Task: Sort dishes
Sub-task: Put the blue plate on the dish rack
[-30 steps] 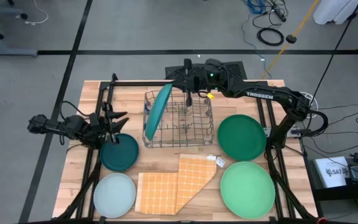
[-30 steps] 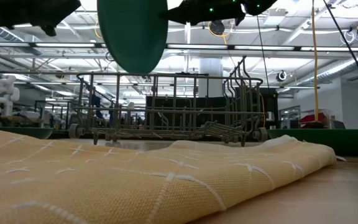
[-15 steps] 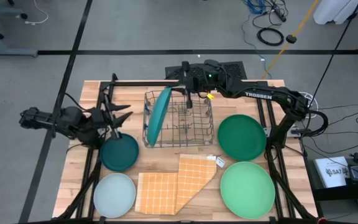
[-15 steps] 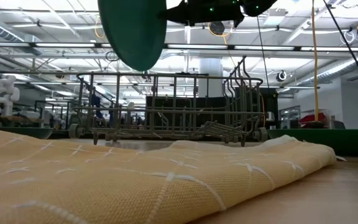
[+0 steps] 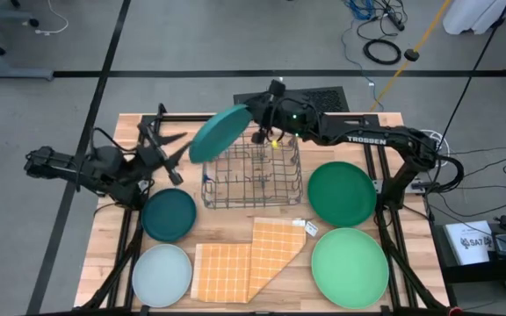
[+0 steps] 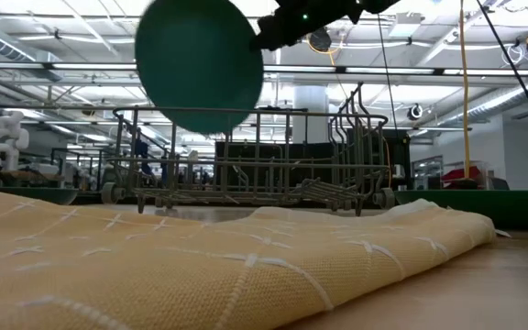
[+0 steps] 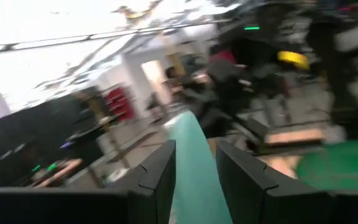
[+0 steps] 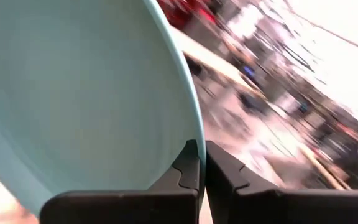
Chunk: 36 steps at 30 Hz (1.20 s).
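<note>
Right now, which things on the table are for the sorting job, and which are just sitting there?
For the job:
teal-blue plate, held up by the right gripper
dark teal plate
pale blue plate
deep green plate
light green plate
wire rack

Just sitting there:
orange checked cloth

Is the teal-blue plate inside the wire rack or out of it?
Out: the teal-blue plate hangs tilted above the wire rack, its rim pinched by the right gripper.
</note>
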Available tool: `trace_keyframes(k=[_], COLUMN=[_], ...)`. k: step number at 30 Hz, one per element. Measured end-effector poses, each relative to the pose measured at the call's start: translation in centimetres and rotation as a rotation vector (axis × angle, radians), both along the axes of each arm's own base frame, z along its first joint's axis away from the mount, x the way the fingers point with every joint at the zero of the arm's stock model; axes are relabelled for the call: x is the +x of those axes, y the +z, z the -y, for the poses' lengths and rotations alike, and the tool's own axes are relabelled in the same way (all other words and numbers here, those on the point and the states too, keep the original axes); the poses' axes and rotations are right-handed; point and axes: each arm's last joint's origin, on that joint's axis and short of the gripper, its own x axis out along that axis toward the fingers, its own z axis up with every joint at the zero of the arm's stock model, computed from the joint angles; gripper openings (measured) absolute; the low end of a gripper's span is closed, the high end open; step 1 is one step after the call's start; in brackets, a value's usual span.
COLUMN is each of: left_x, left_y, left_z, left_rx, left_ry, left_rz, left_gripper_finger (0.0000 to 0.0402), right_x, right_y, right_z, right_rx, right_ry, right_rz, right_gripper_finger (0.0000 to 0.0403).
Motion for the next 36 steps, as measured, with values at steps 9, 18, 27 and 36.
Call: trace_keyframes(k=[9, 18, 27, 36], left_x=[1.0, 3.0, 3.8, 4.4], left_y=[-0.6, -1.8, -2.3, -3.1], left_z=[-0.6, -1.4, -1.2, -1.8], left_rx=[0.071, 0.076, 0.064, 0.061], left_ry=[0.123, 0.223, 0.183, 0.308], left_rz=[-0.107, -0.197, -0.208, -0.279], left_gripper_finger=[0.0125, 0.0162, 0.0174, 0.0173], right_x=[0.4, 0.6, 0.6, 0.6], right_y=[0.2, 0.2, 0.2, 0.2], right_z=[-3.2, -5.6, -6.1, -6.3], right_rx=[-0.042, -0.063, -0.070, -0.063], right_ry=[-0.269, -0.349, -0.375, -0.377], right_rz=[-0.002, -0.013, -0.015, -0.005], right_gripper_finger=[0.0000, 0.0000, 0.0000, 0.0000])
